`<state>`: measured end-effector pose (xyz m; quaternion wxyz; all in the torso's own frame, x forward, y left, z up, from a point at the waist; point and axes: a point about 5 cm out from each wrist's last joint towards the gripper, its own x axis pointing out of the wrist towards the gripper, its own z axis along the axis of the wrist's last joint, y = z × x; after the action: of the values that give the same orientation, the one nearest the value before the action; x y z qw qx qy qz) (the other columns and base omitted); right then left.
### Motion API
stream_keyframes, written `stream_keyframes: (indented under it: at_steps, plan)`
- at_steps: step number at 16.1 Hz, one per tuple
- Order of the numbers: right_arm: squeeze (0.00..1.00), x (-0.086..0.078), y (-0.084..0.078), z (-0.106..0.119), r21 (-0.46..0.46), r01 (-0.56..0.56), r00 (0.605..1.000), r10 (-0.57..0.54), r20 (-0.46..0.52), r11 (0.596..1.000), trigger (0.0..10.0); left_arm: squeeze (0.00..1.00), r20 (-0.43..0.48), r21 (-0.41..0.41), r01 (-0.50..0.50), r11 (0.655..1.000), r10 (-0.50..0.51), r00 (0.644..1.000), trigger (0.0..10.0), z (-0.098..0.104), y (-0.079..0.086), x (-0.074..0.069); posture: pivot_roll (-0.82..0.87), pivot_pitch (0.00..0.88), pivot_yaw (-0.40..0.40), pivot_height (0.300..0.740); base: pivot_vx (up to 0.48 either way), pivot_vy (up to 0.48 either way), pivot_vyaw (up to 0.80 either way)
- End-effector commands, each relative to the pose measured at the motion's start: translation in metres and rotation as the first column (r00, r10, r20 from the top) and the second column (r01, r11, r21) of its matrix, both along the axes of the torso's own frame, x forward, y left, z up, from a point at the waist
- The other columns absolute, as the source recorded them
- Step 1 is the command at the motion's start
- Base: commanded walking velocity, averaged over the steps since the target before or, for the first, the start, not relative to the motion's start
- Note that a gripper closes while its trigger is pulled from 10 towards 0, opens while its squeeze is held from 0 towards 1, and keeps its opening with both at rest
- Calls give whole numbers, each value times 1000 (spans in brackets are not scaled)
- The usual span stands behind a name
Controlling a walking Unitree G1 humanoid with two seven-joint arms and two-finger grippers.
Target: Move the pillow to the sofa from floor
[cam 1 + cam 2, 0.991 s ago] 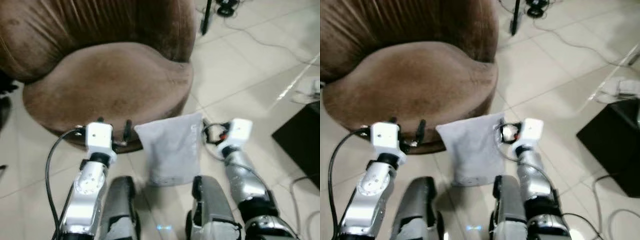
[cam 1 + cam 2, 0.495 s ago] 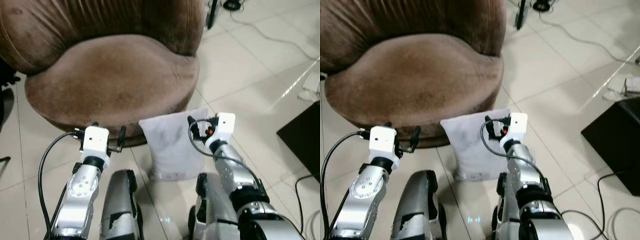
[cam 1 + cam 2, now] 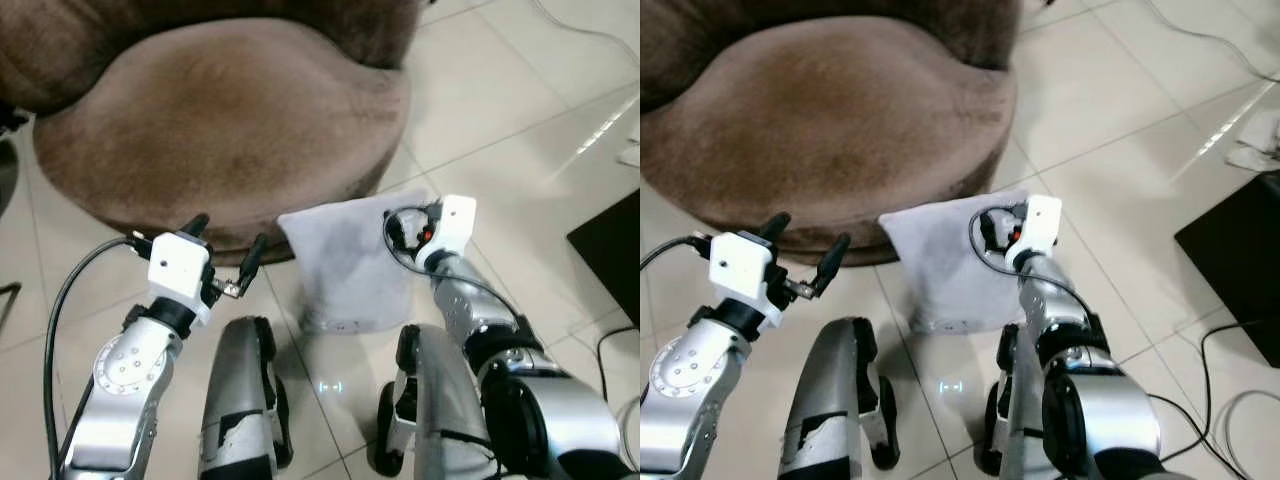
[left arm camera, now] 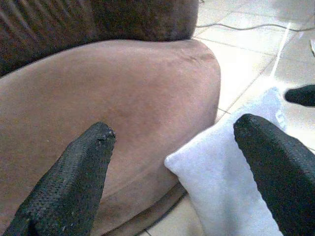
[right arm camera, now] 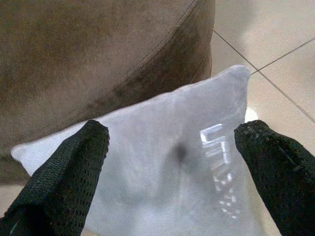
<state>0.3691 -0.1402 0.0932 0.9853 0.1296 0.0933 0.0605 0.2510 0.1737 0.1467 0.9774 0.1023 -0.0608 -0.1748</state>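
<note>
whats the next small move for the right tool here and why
Probably ease the right tool forward onto the pillow and close. Its fingers are open and aimed at the pillow's upper face, which leans against the sofa on the floor; the left tool is open beside it.

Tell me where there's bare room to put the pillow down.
The brown sofa seat is bare, from its backrest to its front edge. It's crowded at the sofa's base, where the grey pillow leans between the open left gripper and open right gripper.

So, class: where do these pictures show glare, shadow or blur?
Left eye view: a bright streak of glare on the floor tiles. Right wrist view: a small dark shadow on the pillow. Left wrist view: sofa back is dim.
</note>
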Motion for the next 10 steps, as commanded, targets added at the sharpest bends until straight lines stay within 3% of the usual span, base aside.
stream_keyframes:
  at_steps: [1, 3, 4, 6, 10]
  plan:
    - [1000, -5, 0, -10, 41, 26, 999, -24, -46, 999, 10000, 0, -49, 15, 42, 999, -42, 998, 10000, -8, -6, -6, 207, 400, 23, 563, 0, 0, 0]
    - [1000, -3, 1, -7, 72, 26, 999, -23, -36, 997, 10000, 0, -90, 49, 78, 996, -73, 993, 10000, -14, -13, -4, 194, 393, 24, 563, 0, 0, 0]
    - [1000, -4, 2, -6, 60, -16, 1000, 17, -18, 998, 10000, 0, -126, 109, 57, 992, -43, 991, 10000, -24, -11, 9, 137, 392, 36, 563, 0, 0, 0]
    - [1000, -5, 1, -8, 21, -113, 993, 113, -17, 993, 10000, 0, -159, 56, 18, 998, -9, 987, 10000, -27, 5, 20, 121, 379, 61, 563, 0, 0, 0]
    - [1000, -6, -2, -11, -2, -124, 991, 123, -50, 992, 10000, 0, -178, 31, 33, 999, -27, 984, 10000, -23, 12, 14, 125, 397, 72, 563, 0, 0, 0]
